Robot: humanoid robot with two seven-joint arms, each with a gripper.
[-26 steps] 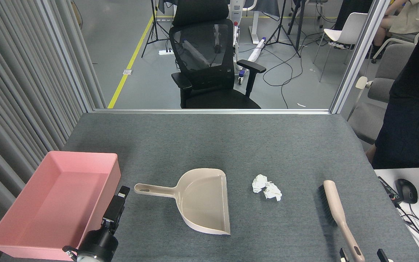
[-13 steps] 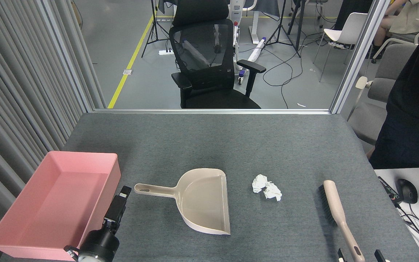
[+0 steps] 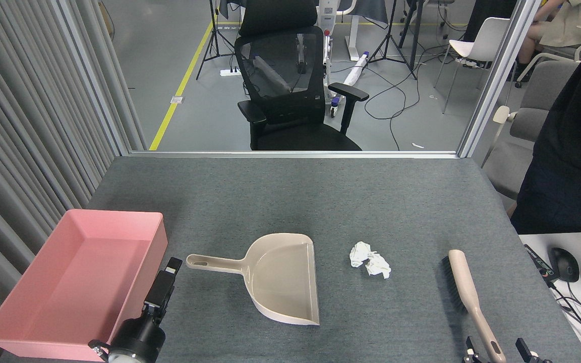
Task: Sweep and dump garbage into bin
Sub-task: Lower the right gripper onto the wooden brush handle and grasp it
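One wad of white tissue garbage (image 3: 369,260) lies on the grey table between the beige dustpan (image 3: 281,277) and the beige brush (image 3: 465,288). The pink bin (image 3: 76,285) stands empty at the front left. My left gripper (image 3: 168,275) hovers beside the bin's right wall, just left of the dustpan's handle tip; it is dark and end-on, so I cannot make out its jaws. My right gripper (image 3: 495,349) is open at the bottom edge, one fingertip on each side of the brush handle's end, holding nothing.
A person in dark clothes (image 3: 573,151) stands at the table's right side. A white desk with a mouse (image 3: 565,264) and cables adjoins the right front. Grey slats run along the left. A black office chair (image 3: 290,96) sits beyond the far edge.
My right gripper's fingertips have come slightly further into view around the brush handle's end. The left gripper has not moved. The person has shifted slightly.
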